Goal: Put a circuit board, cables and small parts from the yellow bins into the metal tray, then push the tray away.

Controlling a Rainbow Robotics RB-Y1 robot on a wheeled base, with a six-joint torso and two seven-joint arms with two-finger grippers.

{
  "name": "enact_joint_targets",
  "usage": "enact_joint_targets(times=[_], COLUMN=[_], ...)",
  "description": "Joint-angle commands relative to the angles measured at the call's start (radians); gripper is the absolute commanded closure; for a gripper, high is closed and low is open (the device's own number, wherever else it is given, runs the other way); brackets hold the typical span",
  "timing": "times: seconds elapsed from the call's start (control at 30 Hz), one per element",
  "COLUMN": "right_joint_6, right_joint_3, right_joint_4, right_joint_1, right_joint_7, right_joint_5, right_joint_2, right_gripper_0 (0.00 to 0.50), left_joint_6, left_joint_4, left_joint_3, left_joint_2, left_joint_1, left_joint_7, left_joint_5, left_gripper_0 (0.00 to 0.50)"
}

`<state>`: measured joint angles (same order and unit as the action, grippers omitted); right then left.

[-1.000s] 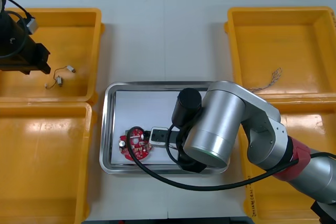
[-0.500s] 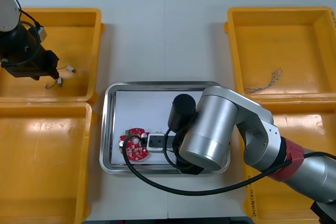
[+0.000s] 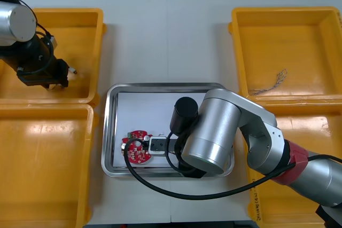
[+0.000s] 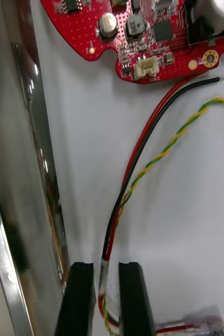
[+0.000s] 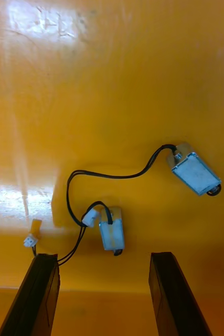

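The round red circuit board point(image 3: 138, 148) lies in the metal tray point(image 3: 112, 95), at its near left. In the right wrist view the board point(image 4: 143, 31) sits beyond my right gripper point(image 4: 107, 296), which is opening around a red and yellow cable point(image 4: 143, 152) trailing over the tray's white floor. My left gripper point(image 5: 107, 294) hangs open over the far left yellow bin point(image 3: 80, 20). Two small metal parts point(image 5: 112, 234) joined by black wires lie just ahead of its fingers, one of them between the fingers' lines. From the front, the left arm point(image 3: 32, 52) covers most of them.
A twisted cable point(image 3: 273, 81) lies in the far right yellow bin point(image 3: 288, 20). The near left bin point(image 3: 43, 158) looks bare. My right arm's big silver body point(image 3: 214, 132) overhangs the tray's right half. The tray's shiny wall point(image 4: 17, 157) runs close beside the right fingers.
My left arm has moved right and nearer, over the small metal parts in the far left bin. My right arm shifted slightly left.
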<state>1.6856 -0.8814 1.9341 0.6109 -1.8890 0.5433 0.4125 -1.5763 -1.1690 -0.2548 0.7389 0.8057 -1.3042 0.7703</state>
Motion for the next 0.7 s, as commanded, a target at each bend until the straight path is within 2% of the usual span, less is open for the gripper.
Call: enact_joint_targets(times=[0.03, 0.1, 0.23, 0.37, 0.53, 0.7], right_joint_6=[-0.015, -0.015, -0.015, -0.015, -0.014, 0.003], right_joint_3=[-0.013, -0.013, -0.013, -0.001, 0.071, 0.125], right_joint_4=[0.011, 0.011, 0.011, 0.011, 0.023, 0.031], right_joint_1=[0.032, 0.032, 0.035, 0.043, 0.047, 0.073], right_joint_7=[-0.045, -0.045, -0.047, -0.047, -0.051, -0.041], right_joint_5=[0.001, 0.004, 0.012, 0.026, 0.096, 0.109], right_joint_2=[-0.021, -0.021, -0.021, -0.023, -0.027, -0.027], right_gripper_0=[0.092, 0.039, 0.005, 0.005, 0.002, 0.002], left_joint_6=[0.028, 0.042, 0.068, 0.073, 0.073, 0.079], left_joint_4=[-0.001, -0.001, -0.001, 0.008, 0.035, 0.045], left_joint_3=[-0.009, -0.009, -0.009, -0.011, -0.011, -0.009], left_joint_2=[-0.023, -0.024, -0.029, -0.033, -0.042, -0.049], left_joint_1=[0.024, 0.018, 0.007, 0.004, 0.004, -0.006], left_joint_7=[-0.040, -0.041, -0.043, -0.044, -0.046, -0.047], left_joint_5=[-0.026, -0.028, -0.043, -0.051, -0.049, -0.054], left_gripper_0=[0.000, 0.000, 0.000, 0.000, 0.000, 0.000])
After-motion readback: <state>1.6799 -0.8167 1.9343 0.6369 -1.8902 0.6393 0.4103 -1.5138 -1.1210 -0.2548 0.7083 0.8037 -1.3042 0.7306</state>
